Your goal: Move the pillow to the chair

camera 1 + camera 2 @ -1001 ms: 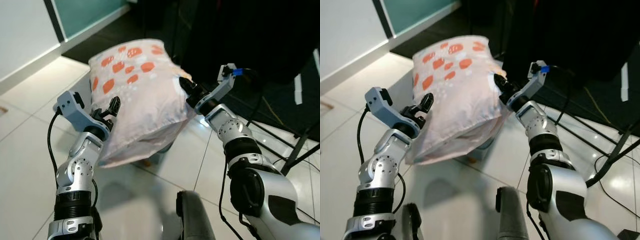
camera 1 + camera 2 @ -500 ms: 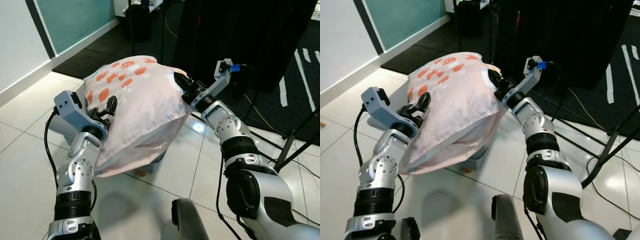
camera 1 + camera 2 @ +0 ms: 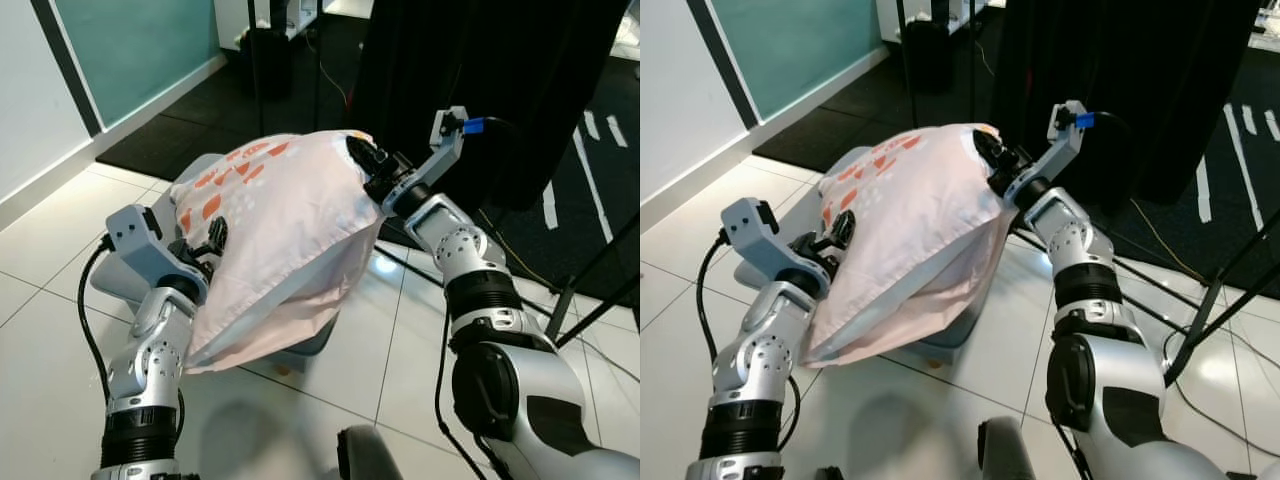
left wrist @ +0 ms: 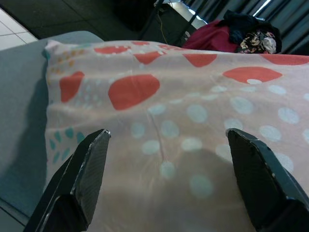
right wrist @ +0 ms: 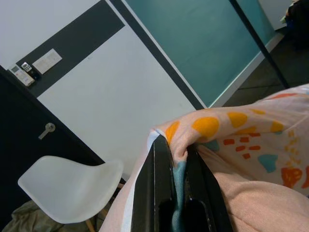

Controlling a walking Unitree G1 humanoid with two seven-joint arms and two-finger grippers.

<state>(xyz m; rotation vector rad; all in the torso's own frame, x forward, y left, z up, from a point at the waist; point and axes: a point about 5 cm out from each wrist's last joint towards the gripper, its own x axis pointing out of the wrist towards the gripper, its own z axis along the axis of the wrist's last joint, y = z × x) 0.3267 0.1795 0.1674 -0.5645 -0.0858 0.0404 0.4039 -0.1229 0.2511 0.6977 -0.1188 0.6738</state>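
A pale pink pillow (image 3: 275, 215) with orange blobs and teal dots hangs slanted between my two arms. My right gripper (image 3: 368, 168) is shut on its upper right corner; the right wrist view has the fabric pinched between the black fingers (image 5: 157, 183). My left gripper (image 3: 208, 243) is open and pressed against the pillow's lower left side, its fingers (image 4: 82, 179) spread wide over the dotted cloth (image 4: 183, 125). Under the pillow sits a low grey-blue padded seat (image 3: 118, 278), and the pillow's lower edge droops onto it.
A black curtain (image 3: 500, 80) hangs behind the pillow. Black stand legs and cables (image 3: 590, 295) cross the tiles on the right. A teal glass wall (image 3: 130, 50) stands at the left. A white plastic chair (image 5: 67, 186) stands by a white wall.
The camera has shifted, so the whole scene sits differently. The pillow stays held between both grippers, its right corner now raised higher and the cloth hanging more steeply.
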